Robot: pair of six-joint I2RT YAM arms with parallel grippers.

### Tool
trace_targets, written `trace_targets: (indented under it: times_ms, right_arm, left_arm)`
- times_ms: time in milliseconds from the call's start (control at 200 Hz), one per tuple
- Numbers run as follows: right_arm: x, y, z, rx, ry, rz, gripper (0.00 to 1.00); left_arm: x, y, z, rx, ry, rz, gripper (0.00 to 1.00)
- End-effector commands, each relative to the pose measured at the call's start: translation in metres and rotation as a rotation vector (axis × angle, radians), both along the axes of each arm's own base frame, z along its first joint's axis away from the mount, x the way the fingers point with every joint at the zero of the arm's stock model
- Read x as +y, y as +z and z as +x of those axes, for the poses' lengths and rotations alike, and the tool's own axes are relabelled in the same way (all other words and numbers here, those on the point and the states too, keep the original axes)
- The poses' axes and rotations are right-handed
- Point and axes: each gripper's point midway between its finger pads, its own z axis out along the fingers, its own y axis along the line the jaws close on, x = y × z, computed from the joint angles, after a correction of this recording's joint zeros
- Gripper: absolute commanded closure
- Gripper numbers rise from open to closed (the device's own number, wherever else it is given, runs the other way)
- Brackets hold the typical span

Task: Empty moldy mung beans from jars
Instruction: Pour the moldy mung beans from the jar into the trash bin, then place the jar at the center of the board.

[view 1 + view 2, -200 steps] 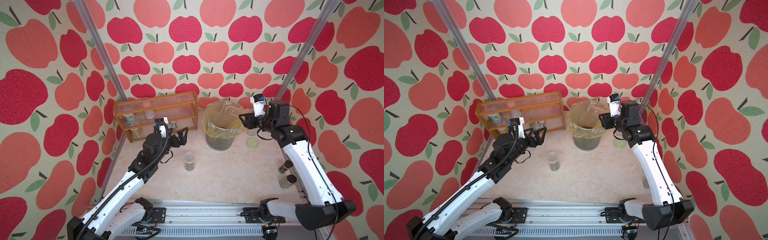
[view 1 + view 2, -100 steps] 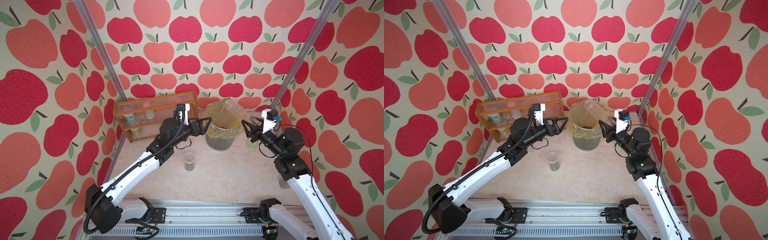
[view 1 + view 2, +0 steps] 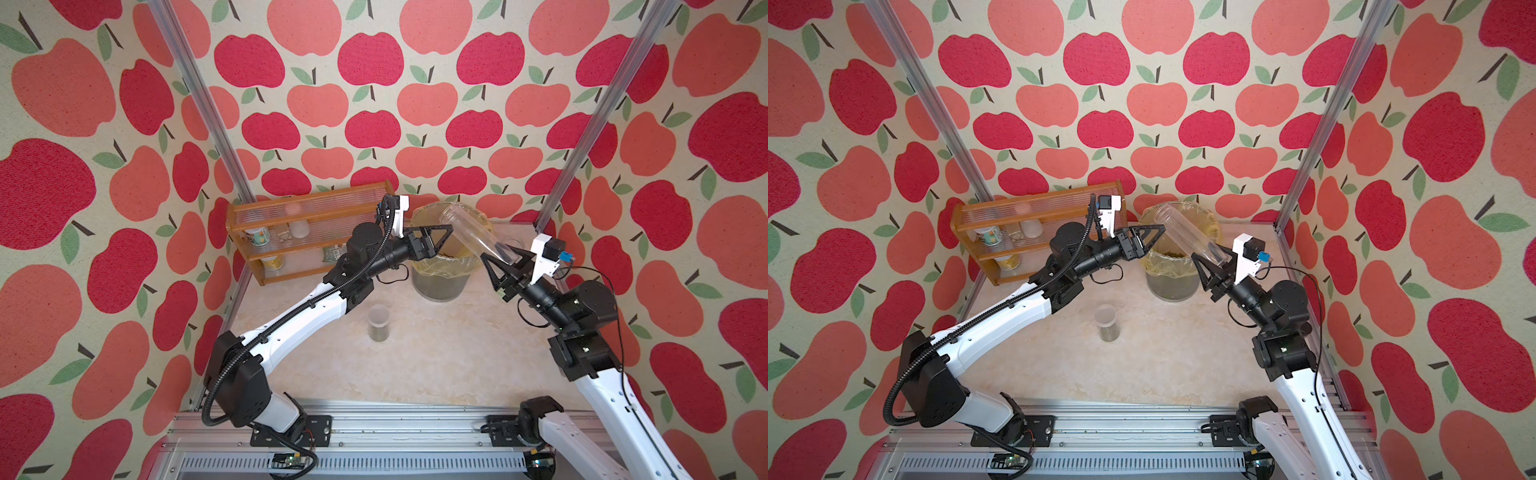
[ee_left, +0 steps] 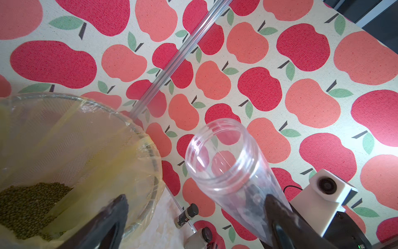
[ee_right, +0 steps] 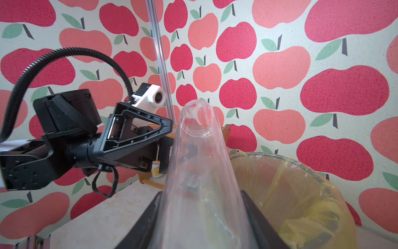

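— Beans [image 4: 28, 204], where?
— Olive heap low in the bin [image 3: 440, 286], on the yellow liner. Bin stands far centre on the table [image 3: 436, 365]. More beans fill the lower part of the short jar [image 3: 378, 322], upright mid-table, nearer than the bin.
— Tall jar [image 3: 473, 235]?
— Clear, looks empty. Held up at the bin's right side, crossing its rim in both top views. Tilted: open mouth high and pointing far-left, base low to the right.
— Who has it?
— Right gripper [image 3: 498, 253], clamped on the base end. Its dark fingers show through the wall.
— Left gripper [image 3: 440, 241]?
— Jaws wide apart. Reaches in from the left above the bin's left rim, upper fingertip just beside the jar near its mouth. Touching or not: cannot tell.
— Anything else?
— Wooden rack [image 3: 307, 216] far left by the wall, cans and small containers on its shelves.
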Motion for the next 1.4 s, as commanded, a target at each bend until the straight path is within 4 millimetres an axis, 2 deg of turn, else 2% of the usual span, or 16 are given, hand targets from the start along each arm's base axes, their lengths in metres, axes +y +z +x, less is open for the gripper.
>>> trace_targets:
  times_ms: [0,260,330,375,505,715,840,940,1105,1241,1396]
  right_arm:
    - [0.006,0.009,-0.011,-0.029,0.059,0.042,0.55]
    - [0.016,-0.001,-0.019,-0.044,0.119,0.036,0.55]
    - [0.017,-0.002,-0.019,-0.048,0.122,0.038,0.55]
    - [0.017,0.0,-0.02,-0.053,0.125,0.036,0.56]
    - [0.017,-0.001,-0.017,-0.055,0.109,0.019,0.55]
    - [0.012,0.0,-0.01,-0.071,0.057,0.013,0.55]
    - [0.01,0.003,-0.007,-0.093,0.034,0.016,0.55]
    - [0.007,0.006,-0.006,-0.112,0.013,0.014,0.55]
    - [0.013,0.001,-0.001,-0.095,0.036,0.01,0.56]
    - [0.013,-0.007,0.004,-0.082,0.025,0.008,0.55]
    - [0.009,-0.009,0.009,-0.07,-0.009,0.002,0.5]
  left_arm:
    - [-0.005,0.029,-0.006,-0.05,-0.054,-0.084,0.01]
    - [-0.017,0.032,0.003,-0.044,-0.091,-0.065,0.07]
    - [-0.021,0.03,0.003,-0.045,-0.118,-0.071,0.23]
    - [-0.024,0.029,0.003,-0.043,-0.139,-0.077,0.3]
    - [-0.028,0.028,0.002,-0.03,-0.185,-0.086,0.39]
    - [-0.039,0.028,-0.009,-0.02,-0.29,-0.075,0.32]
    - [-0.045,0.027,-0.012,0.013,-0.328,-0.096,0.18]
    - [-0.048,0.026,-0.011,0.037,-0.351,-0.117,0.17]
    - [-0.047,0.029,-0.007,0.048,-0.358,-0.151,0.29]
    - [-0.046,0.033,-0.009,0.029,-0.39,-0.149,0.48]
    - [-0.048,0.034,-0.014,0.029,-0.426,-0.143,0.55]
